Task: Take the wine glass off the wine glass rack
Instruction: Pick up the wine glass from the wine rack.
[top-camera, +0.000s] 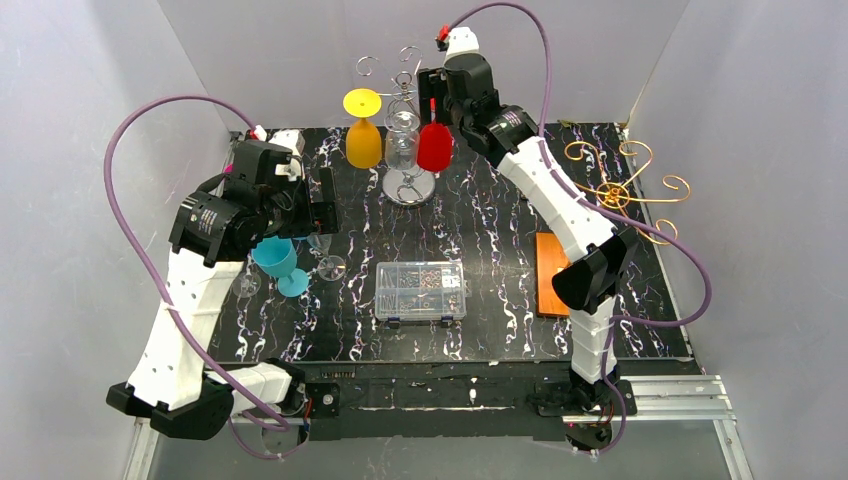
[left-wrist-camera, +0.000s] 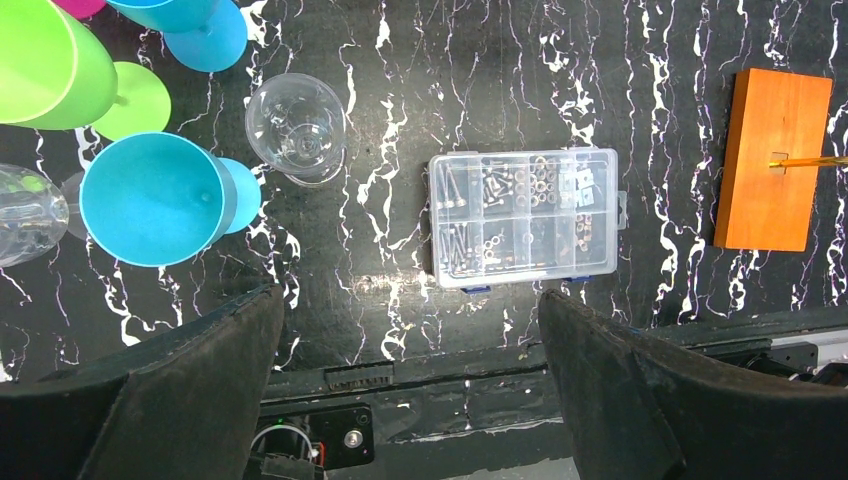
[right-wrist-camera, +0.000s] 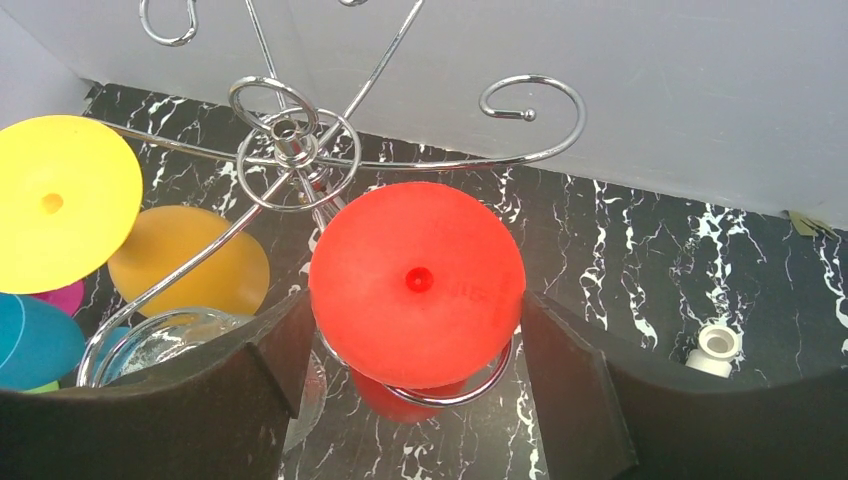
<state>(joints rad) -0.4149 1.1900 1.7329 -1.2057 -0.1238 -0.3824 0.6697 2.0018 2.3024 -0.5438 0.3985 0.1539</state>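
Note:
A red wine glass (top-camera: 434, 147) (right-wrist-camera: 417, 283) hangs upside down in a hook ring of the chrome wine glass rack (top-camera: 405, 85) (right-wrist-camera: 290, 150) at the back of the table. My right gripper (top-camera: 440, 100) (right-wrist-camera: 415, 312) is shut on its round foot, a pad touching the disc's edge on each side. The chrome ring still shows under the foot, around the stem. A yellow glass (top-camera: 363, 130) (right-wrist-camera: 60, 200) and a clear glass (top-camera: 402, 140) (right-wrist-camera: 170, 340) hang on the same rack. My left gripper (top-camera: 322, 205) (left-wrist-camera: 410, 300) is open and empty over the table's left side.
Upright glasses stand at the left: a teal one (top-camera: 275, 258) (left-wrist-camera: 150, 197), a clear one (top-camera: 328, 262) (left-wrist-camera: 296, 128), a green one (left-wrist-camera: 50, 60). A clear parts box (top-camera: 421, 290) (left-wrist-camera: 523, 215) lies mid-table. An orange block (top-camera: 551, 273) (left-wrist-camera: 775, 160) carries a gold rack (top-camera: 615, 190) at the right.

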